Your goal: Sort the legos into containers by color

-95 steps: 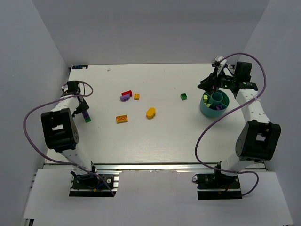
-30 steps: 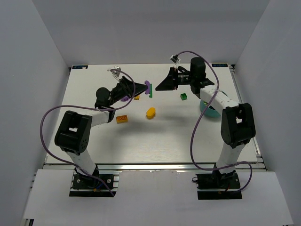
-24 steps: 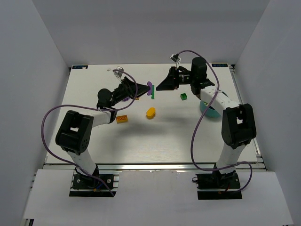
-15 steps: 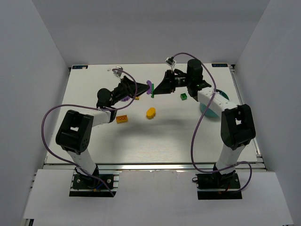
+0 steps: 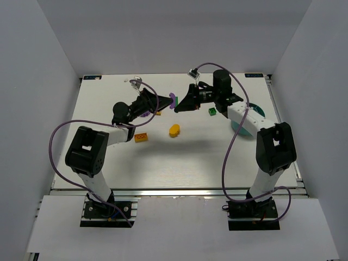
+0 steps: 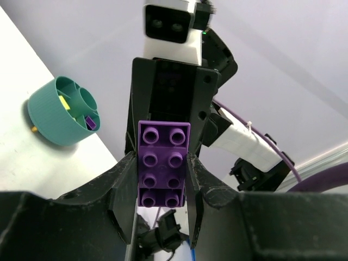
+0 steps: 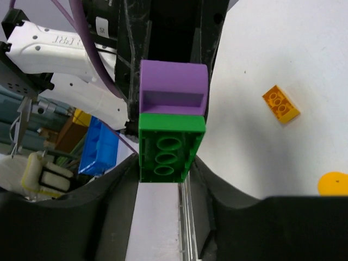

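My left gripper (image 5: pixel 166 101) is shut on a purple brick (image 6: pixel 163 163) and holds it in the air over the back middle of the table. A green brick (image 7: pixel 168 149) is stuck to the purple brick (image 7: pixel 174 89). My right gripper (image 5: pixel 179 104) faces the left one, and its fingers (image 7: pixel 117 187) are closed on the sides of the green brick. The teal bowl (image 5: pixel 259 113) stands at the right, partly behind the right arm. It also shows in the left wrist view (image 6: pixel 64 110) with small bricks inside.
On the table lie an orange brick (image 5: pixel 141 137), an orange-yellow oval (image 5: pixel 174 130), a small green brick (image 5: pixel 212 112) and a small orange brick (image 5: pixel 158 112) partly under the left arm. The orange brick (image 7: pixel 280 103) and the oval (image 7: pixel 333 184) also show in the right wrist view.
The left gripper carried the joined purple and green bricks from the table's left to the middle. The right gripper left the bowl, moved left and closed around the green brick.
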